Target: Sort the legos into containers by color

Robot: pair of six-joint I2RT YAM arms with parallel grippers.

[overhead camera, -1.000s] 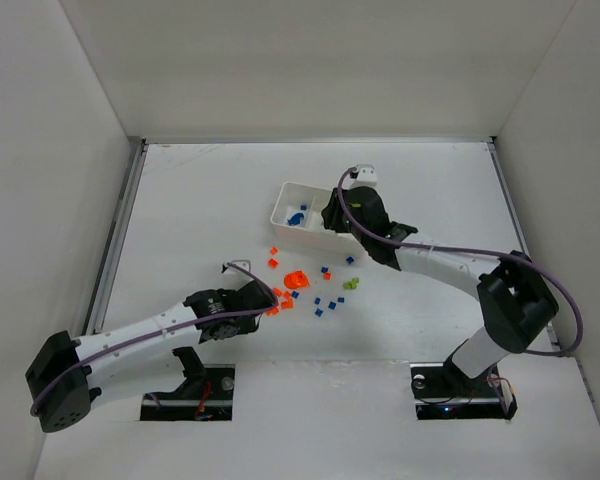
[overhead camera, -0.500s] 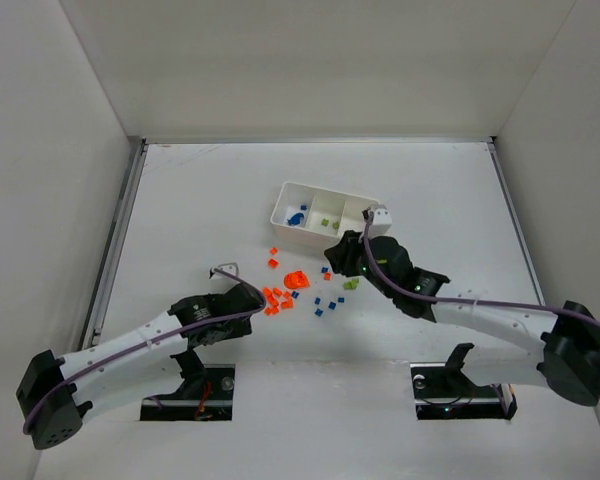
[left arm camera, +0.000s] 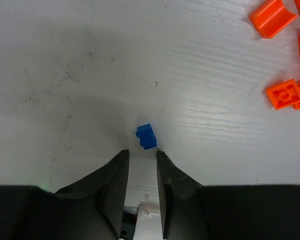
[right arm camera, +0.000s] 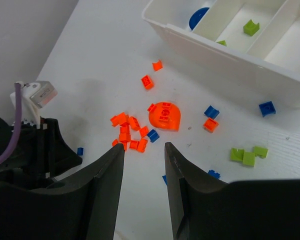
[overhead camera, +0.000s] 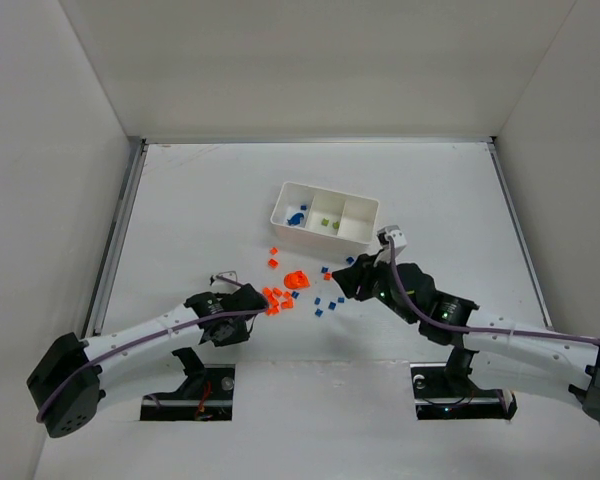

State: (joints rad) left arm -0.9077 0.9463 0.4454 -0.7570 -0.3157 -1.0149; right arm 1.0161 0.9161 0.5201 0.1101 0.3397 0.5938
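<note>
Over in the white tray (overhead camera: 320, 237), the left compartment holds blue legos (overhead camera: 296, 218), the middle one green. On the white table (overhead camera: 195, 200) near it lie loose orange, blue and green bricks (overhead camera: 277, 297); left gripper (left arm camera: 142, 156) slightly parted behind a blue brick (left arm camera: 146, 136), right gripper (right arm camera: 144, 146) spread, both empty

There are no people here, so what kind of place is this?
Probably a robot lab booth: left arm and right arm mounted on a white table, plain walls around, legos beside a tray.
</note>
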